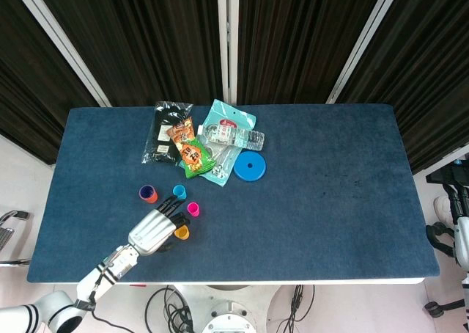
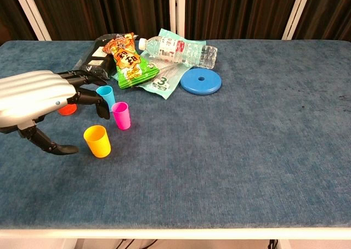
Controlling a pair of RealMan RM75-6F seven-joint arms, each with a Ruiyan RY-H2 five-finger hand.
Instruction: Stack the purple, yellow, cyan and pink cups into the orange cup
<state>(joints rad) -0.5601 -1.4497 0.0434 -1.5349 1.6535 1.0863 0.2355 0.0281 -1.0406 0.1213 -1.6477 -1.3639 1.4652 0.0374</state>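
Note:
The orange cup (image 1: 149,197) stands at the left of the table with the purple cup (image 1: 146,192) nested inside it. Close by on its right stand the cyan cup (image 1: 179,192) and the pink cup (image 1: 193,209), with the yellow cup (image 1: 182,233) nearer the front. My left hand (image 1: 152,230) hovers low with its fingers spread and reaches the yellow cup (image 2: 97,141) from the left, holding nothing. In the chest view the left hand (image 2: 35,102) hides most of the orange cup (image 2: 68,109) and the edge of the cyan cup (image 2: 106,96). The pink cup (image 2: 120,115) is upright. My right hand (image 1: 456,234) hangs off the table's right edge, too small to read.
Behind the cups lie a black packet (image 1: 165,131), an orange-green snack bag (image 1: 189,151), a teal pouch (image 1: 226,120) under a clear water bottle (image 1: 236,136), and a blue disc (image 1: 250,167). The blue cloth table (image 1: 337,194) stretches to the right.

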